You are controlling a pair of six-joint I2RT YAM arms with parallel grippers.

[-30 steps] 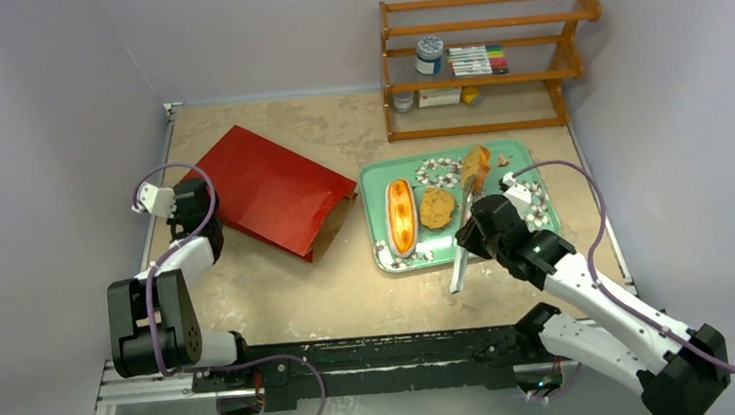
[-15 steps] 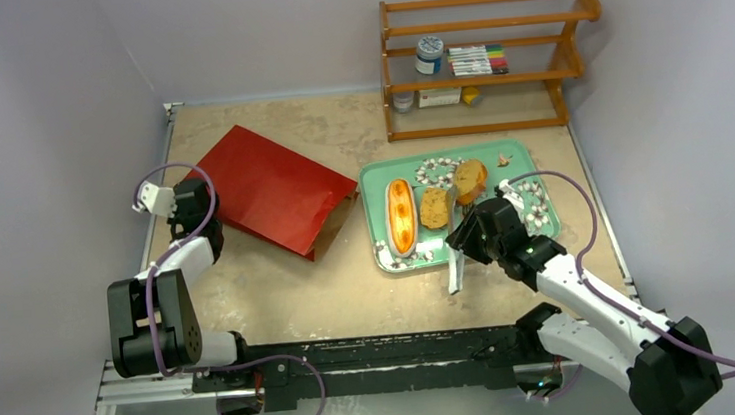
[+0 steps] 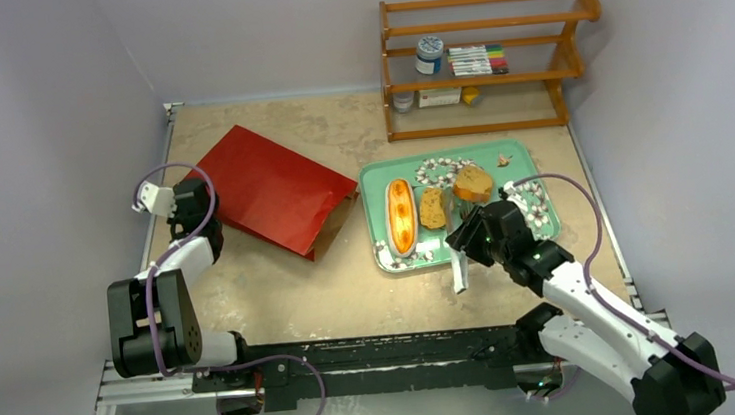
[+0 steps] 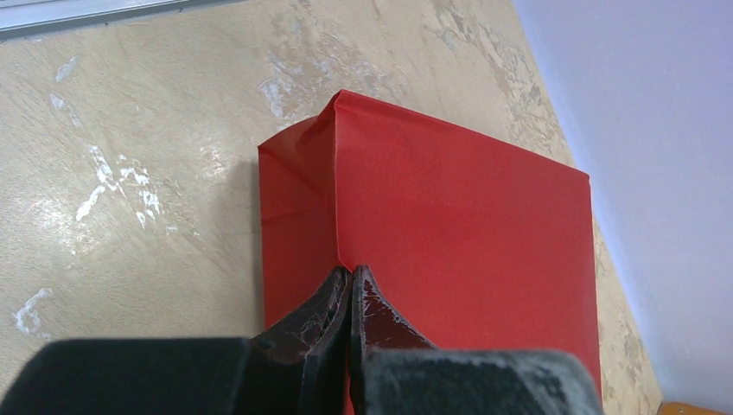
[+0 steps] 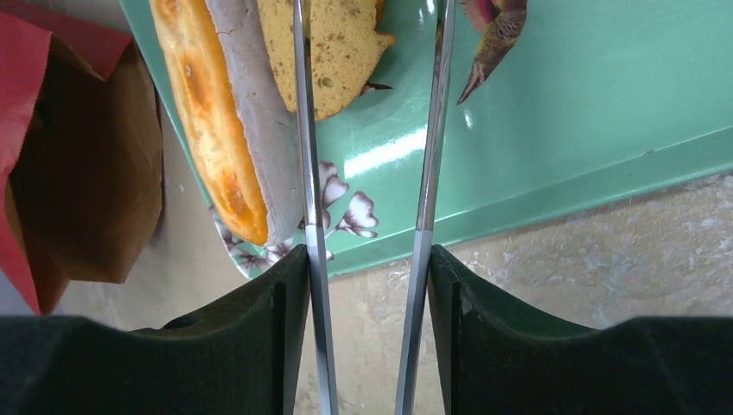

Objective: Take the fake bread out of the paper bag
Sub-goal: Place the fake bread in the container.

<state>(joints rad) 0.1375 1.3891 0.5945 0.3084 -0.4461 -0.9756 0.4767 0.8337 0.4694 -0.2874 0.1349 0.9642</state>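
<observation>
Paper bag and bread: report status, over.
Left gripper shut on paper bag, closed end. Right gripper gripping tongs, blades apart. Three bread pieces on tray. Bag mouth unobstructed.

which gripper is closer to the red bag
Left. The left gripper pinches the folded end of the red bag; the right gripper holds tongs at the tray, apart from the bag.

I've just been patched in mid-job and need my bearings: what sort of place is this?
Probably a robot test booth, not a kitchen: plain walls box in the table, a wooden rack holds markers, and only fake bread sits on the tray.
</observation>
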